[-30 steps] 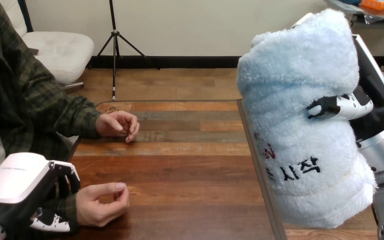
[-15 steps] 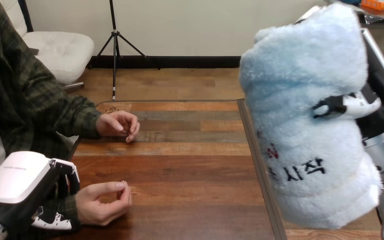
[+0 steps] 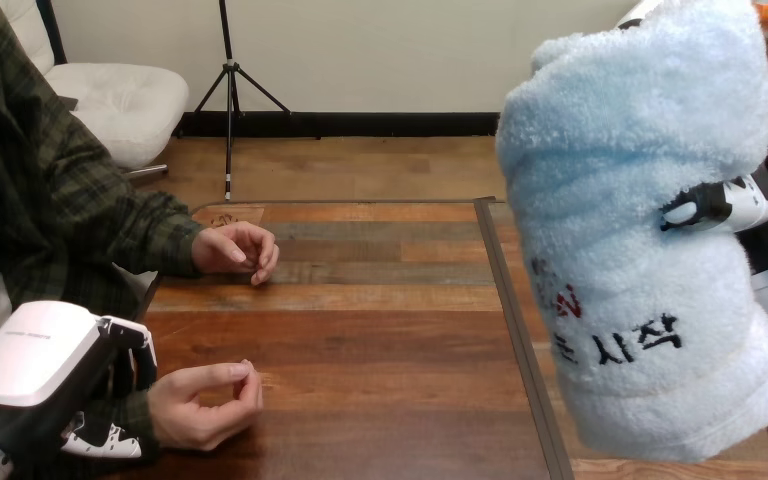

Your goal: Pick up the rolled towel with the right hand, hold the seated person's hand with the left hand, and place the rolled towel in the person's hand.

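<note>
Gripping the towel (image 3: 620, 180), right hand (image 3: 730, 205) curls a finger across its front; towel held upright at 3 o'clock. Left hand (image 3: 30, 360), 8 o'clock, close by the person's wrist (image 3: 140, 415); person's hand (image 3: 200, 405) rests loosely curled on table (image 3: 380, 330).

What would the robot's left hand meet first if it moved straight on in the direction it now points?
Most likely the person's nearer hand, which rests on the table right in front of the left hand. The two look very close; whether they touch at the wrist is unclear.
</note>
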You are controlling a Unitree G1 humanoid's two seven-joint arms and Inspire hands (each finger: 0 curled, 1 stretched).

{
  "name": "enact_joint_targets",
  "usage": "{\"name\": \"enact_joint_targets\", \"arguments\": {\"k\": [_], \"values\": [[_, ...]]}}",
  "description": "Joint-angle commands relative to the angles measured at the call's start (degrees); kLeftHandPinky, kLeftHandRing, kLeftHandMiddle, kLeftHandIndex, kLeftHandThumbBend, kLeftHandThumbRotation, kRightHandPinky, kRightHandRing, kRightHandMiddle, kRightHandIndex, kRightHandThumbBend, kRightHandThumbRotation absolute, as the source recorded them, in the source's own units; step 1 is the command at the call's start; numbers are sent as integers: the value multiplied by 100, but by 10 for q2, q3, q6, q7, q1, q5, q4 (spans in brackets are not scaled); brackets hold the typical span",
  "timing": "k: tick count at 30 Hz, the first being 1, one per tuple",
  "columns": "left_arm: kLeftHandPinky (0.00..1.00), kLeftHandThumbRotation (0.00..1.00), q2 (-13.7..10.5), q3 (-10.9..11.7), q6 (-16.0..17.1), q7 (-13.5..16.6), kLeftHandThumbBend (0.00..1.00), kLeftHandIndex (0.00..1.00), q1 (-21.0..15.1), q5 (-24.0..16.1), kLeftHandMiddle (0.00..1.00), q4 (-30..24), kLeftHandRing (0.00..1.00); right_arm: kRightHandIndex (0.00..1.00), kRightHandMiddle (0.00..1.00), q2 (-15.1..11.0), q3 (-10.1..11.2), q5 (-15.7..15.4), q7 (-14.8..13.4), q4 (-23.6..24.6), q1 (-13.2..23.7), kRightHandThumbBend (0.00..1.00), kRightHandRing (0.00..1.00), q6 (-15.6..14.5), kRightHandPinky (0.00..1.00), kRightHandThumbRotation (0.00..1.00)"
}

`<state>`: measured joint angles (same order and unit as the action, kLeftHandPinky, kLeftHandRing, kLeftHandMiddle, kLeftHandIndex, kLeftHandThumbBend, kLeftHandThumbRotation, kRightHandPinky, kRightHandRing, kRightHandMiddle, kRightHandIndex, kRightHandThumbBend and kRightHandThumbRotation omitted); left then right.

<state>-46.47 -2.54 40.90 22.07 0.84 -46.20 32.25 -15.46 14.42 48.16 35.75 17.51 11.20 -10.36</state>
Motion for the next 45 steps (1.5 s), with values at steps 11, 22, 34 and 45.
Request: {"name": "enact_joint_targets", "arguments": {"k": [11,22,34,45], "values": [[30,0,-9,-15,-1,10,86,37,-33,3,36,-13,32,17,18,-17,16,27,-2,13,24,79,14,-9,8,0],[39,0,-13,-8,-34,-11,97,54,-14,-2,50,-63,45,17,18,-23,18,35,-7,17,25,81,14,-28,7,0],[62,18,-14,-12,-104,-37,100,77,1,-23,72,-93,70,17,19,-23,20,41,1,11,31,82,13,-31,7,0],[79,32,-2,-23,-191,-79,100,88,18,-33,85,-105,84,16,19,-35,22,45,-5,15,30,82,13,-37,7,0]]}}
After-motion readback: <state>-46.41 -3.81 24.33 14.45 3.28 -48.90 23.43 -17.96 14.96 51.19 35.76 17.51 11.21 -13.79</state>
